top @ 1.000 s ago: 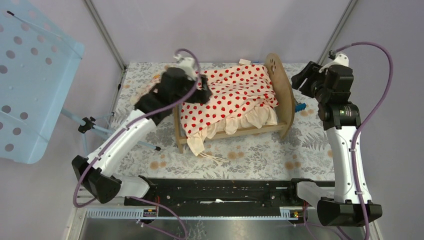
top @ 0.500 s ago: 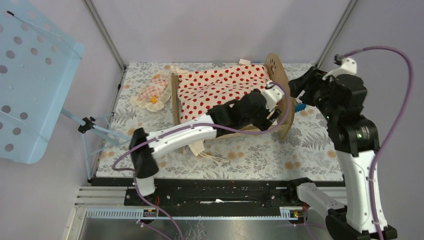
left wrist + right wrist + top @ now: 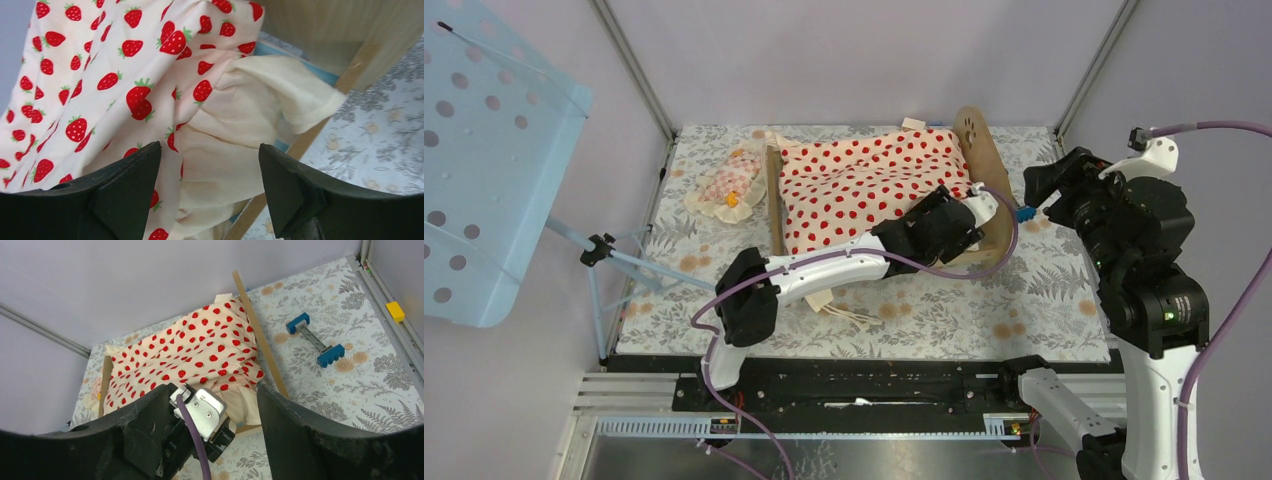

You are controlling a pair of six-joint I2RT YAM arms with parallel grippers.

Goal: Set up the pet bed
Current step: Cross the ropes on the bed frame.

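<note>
Beside pet bed (image 3: 264,342), blue-ended bar (image 3: 314,339)

Left arm (image 3: 824,265): white shells, black joints, purple cable (image 3: 192,440) along it, grey metal plate (image 3: 205,412) w/ small screws at wrist. Right arm (image 3: 1159,400): same white/black build, purple cable too, green light (image 3: 1169,315) on black joint. Left gripper (image 3: 209,150) & right gripper (image 3: 214,390): matte black, wedge-shaped fingers.

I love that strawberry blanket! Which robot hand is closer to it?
Left. The left gripper hovers open over the ruffled corner of the blanket; the right gripper hangs beyond the headboard.
</note>
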